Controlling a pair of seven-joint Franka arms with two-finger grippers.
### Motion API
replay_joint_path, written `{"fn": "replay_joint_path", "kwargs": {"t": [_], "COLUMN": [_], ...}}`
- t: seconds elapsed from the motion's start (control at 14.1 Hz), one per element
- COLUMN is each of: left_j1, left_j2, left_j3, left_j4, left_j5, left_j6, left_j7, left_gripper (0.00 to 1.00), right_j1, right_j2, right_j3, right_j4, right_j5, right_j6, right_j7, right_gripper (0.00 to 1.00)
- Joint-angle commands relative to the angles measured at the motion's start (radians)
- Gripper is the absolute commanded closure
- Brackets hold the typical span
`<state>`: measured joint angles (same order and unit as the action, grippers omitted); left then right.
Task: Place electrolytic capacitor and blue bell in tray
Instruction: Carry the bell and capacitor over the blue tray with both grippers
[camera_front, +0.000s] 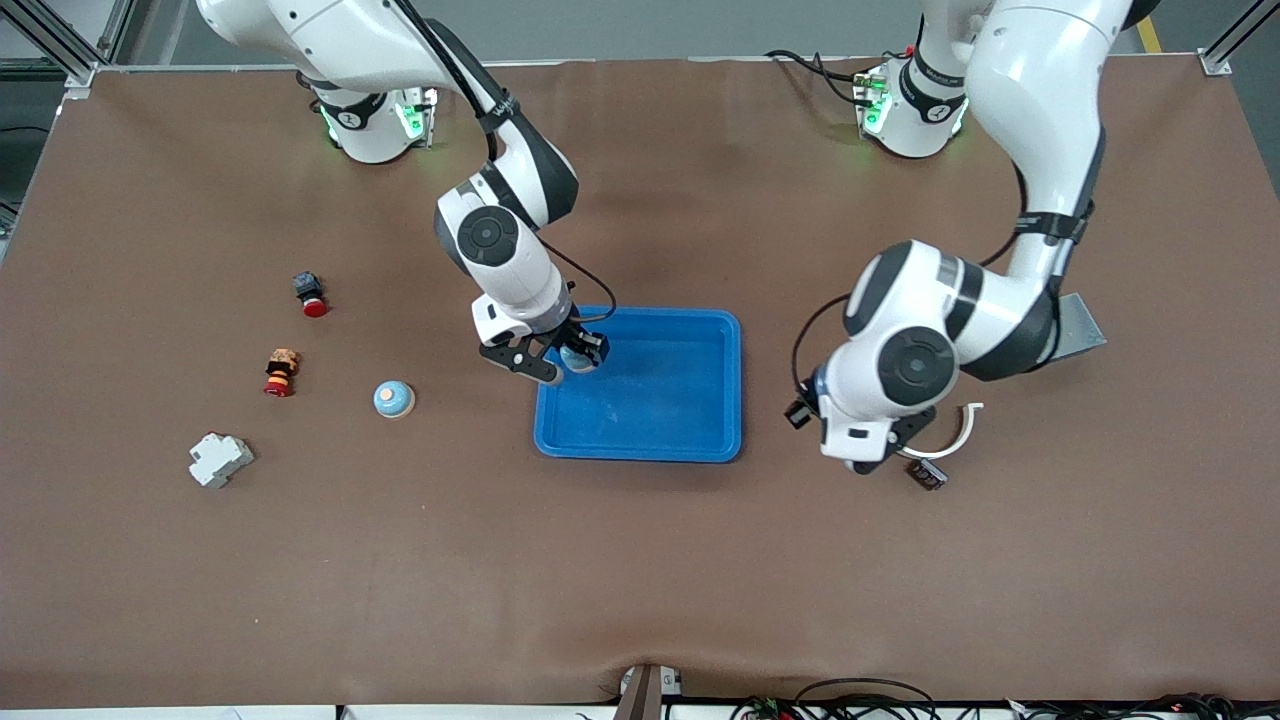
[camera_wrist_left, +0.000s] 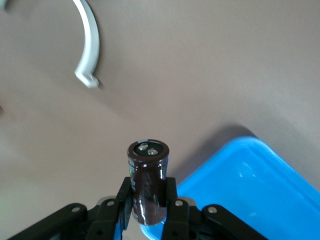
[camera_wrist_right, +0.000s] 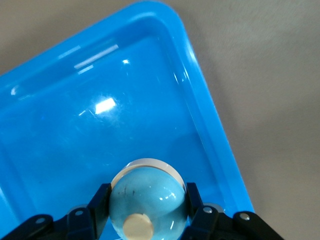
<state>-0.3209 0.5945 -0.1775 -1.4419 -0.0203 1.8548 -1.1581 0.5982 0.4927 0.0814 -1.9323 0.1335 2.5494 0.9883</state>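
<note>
The bright blue tray (camera_front: 660, 400) lies mid-table. My right gripper (camera_front: 572, 358) hangs over the tray's corner toward the right arm's end, shut on a blue bell (camera_front: 578, 357). In the right wrist view the bell (camera_wrist_right: 150, 187), light blue with a beige knob, sits between the fingers of the right gripper (camera_wrist_right: 148, 197) above the tray floor (camera_wrist_right: 100, 125). My left gripper (camera_front: 862, 455) is over bare table beside the tray, toward the left arm's end. It (camera_wrist_left: 148, 189) is shut on the electrolytic capacitor (camera_wrist_left: 148, 172), a dark brown cylinder, with a tray corner (camera_wrist_left: 250, 185) close by.
A second blue bell (camera_front: 394, 399), a red-capped button (camera_front: 311, 294), a red and wood-coloured piece (camera_front: 281, 372) and a white block (camera_front: 219, 459) lie toward the right arm's end. A white curved strip (camera_front: 955, 432), a small black part (camera_front: 927, 475) and a grey plate (camera_front: 1080, 325) lie near the left arm.
</note>
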Motion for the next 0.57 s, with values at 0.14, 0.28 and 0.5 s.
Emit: {"fn": "replay_joint_path", "kwargs": {"t": [0.14, 0.28, 0.5], "left_j1": [-0.133, -0.165, -0.202], "left_j2": [0.041, 0.041, 0.050], "left_j3": [0.009, 0.009, 0.010], "left_j4": [0.018, 0.009, -0.005], "left_j5": [-0.021, -0.026, -0.033], "left_j6": [0.064, 0.124, 0.142], "left_j7": [-0.182, -0.238, -0.287], "left_gripper": [0.96, 0.96, 0.96], "right_j1": [0.028, 0.046, 0.046], "right_j2": [0.066, 0.081, 0.096], "right_j3": [-0.009, -0.011, -0.011], "right_j4": [-0.046, -0.045, -0.043], "right_j5": [0.012, 0.012, 0.012], "right_j6": [0.162, 0.176, 0.187], "right_j7": [0.015, 0.029, 0.033], "right_gripper": [1.00, 1.00, 1.00]}}
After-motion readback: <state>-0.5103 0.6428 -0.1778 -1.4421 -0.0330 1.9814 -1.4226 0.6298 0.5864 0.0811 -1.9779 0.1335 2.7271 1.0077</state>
